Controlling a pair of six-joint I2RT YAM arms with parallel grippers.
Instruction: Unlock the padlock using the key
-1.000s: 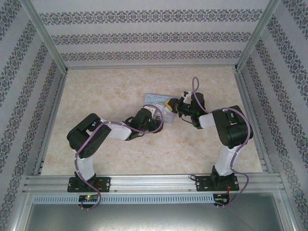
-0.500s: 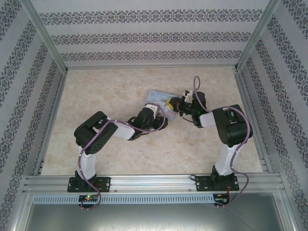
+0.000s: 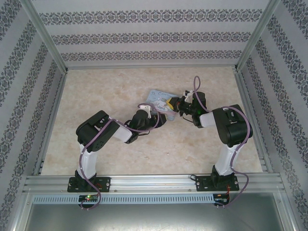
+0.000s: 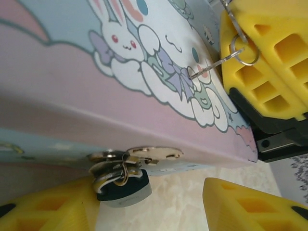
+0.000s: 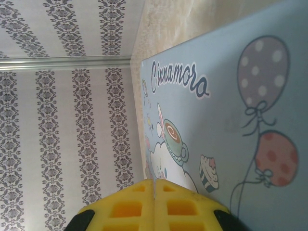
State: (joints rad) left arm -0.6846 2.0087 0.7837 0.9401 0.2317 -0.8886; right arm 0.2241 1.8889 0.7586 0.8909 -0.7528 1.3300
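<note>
Starting overhead: spot the light-blue tin [image 3: 156, 96] lying flat out on the desk [image 3: 106, 91], skewed a little, with both arms crowding in on it. Find the left pincer [image 3: 151, 109] nosed up against the tin's near edge, and the right pincer [image 3: 169, 103] parked at the tin's right end, yellow tips over the lid. Over to the left wrist, and what a close-up: see the padlock [image 4: 123, 191], dark teal body, hanging by its thin shackle from the metal hasp [image 4: 144, 155] on the tin's front wall, right under the bunny-printed lid. Note the left pincer spread wide either side of that hasp, one yellow finger [image 4: 45, 211] touching the padlock's body, the other standing well clear, so nothing pinched. Look to the far corner of the tin's lid and catch the right pincer pressed together on the key [image 4: 210, 66], thin metal shaft jutting out over the lid's cartoon, small wire ring [image 4: 244, 49] lying against the yellow tips. Place key and padlock well apart, the lid between them. Switching to the right wrist: see both yellow fingers [image 5: 130, 209] squeezed shut, seam closed tight, poised at the lid's edge with balloons, a cupcake and curly lettering spread beyond. Cannot tell whether those tips touch the lid. Past the tin's far side, catch patterned wallpaper [image 5: 62, 120].
</note>
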